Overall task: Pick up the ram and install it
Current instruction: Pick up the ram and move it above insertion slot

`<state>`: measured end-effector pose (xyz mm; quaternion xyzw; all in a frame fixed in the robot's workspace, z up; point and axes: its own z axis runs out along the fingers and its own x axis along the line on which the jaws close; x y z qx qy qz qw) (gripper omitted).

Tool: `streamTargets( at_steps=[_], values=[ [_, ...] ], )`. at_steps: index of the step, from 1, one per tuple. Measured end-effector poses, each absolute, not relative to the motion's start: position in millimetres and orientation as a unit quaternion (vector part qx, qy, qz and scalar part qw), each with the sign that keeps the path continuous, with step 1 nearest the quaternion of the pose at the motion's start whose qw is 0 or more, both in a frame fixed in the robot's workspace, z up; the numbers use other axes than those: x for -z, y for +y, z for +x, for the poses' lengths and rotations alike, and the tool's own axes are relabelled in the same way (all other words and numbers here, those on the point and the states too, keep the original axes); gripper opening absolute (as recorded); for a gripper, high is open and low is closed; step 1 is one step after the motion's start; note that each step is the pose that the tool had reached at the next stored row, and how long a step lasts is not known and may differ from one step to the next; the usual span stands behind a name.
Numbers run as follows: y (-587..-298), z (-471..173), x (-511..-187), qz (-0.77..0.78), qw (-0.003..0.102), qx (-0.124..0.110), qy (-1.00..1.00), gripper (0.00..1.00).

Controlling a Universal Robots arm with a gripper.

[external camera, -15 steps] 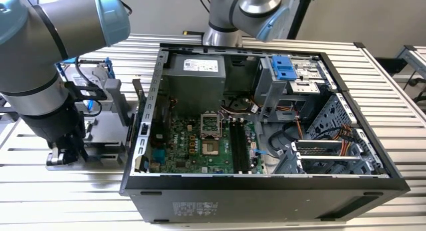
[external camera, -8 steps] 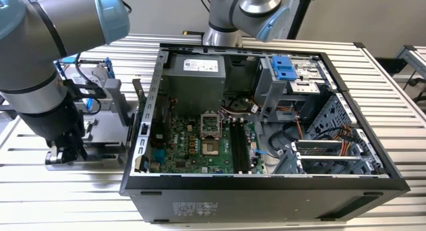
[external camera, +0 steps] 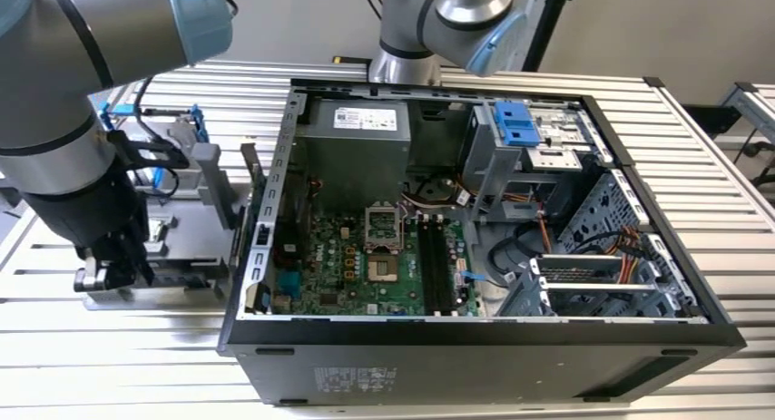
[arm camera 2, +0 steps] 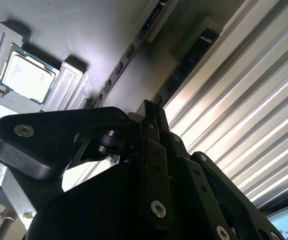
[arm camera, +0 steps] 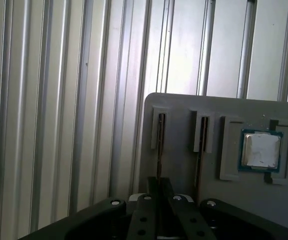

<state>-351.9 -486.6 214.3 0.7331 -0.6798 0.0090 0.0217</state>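
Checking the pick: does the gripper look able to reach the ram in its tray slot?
Likely yes: the gripper lines up with the ram standing on edge in the grey tray, nothing between them.

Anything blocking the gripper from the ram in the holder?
Nothing visible. In the first wrist view the gripper sits right at the ram, which stands edge-on in a slot of the grey holder; no object lies between them.
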Motion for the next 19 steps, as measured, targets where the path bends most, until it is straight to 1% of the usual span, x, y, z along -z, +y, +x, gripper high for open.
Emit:
streamTargets(
  at_steps=[15, 19],
  values=[
    [-486.6, -352.0, -233.8, 0.732, 0.022, -0.009, -0.681, 0.0],
    [-486.6, -352.0, -237.6, 0.727, 0.019, -0.006, -0.687, 0.0]
  ],
)
